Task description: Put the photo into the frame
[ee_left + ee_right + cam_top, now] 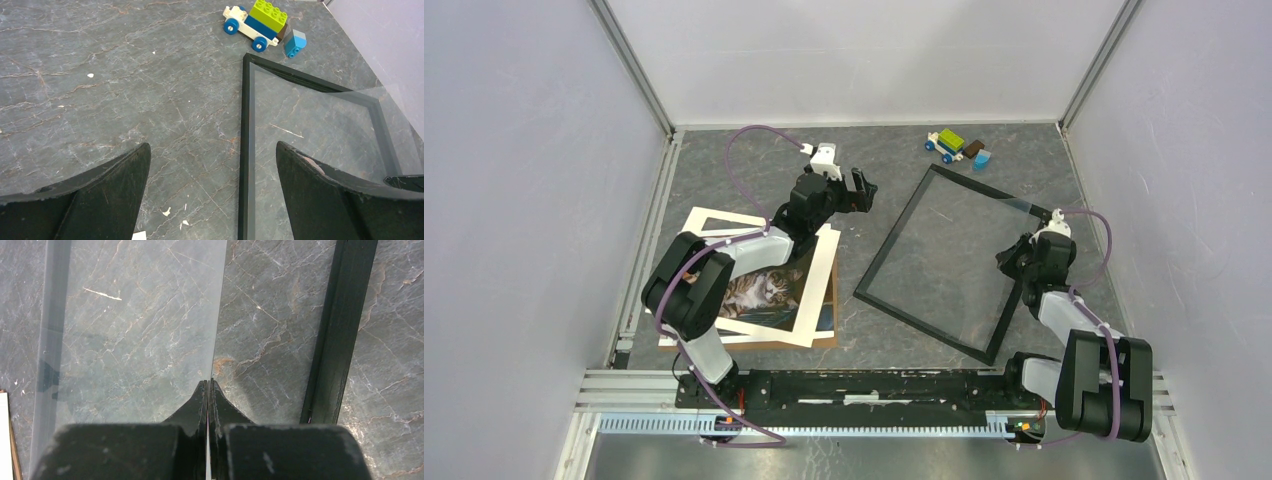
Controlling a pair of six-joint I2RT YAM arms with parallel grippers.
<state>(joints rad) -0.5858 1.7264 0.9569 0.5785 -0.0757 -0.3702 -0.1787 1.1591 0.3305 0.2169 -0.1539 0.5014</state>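
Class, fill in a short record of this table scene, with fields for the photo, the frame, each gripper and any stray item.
photo: cat print face up on the brown cardboard, left of the frame, partly under the left arm
frame: black frame flat on the table, no photo in it
clear pane: over the frame, its edge pinched
left gripper: open, holding nothing, near the frame's left side
right gripper: shut on the clear pane's edge
stray item: brick toy car beyond the frame
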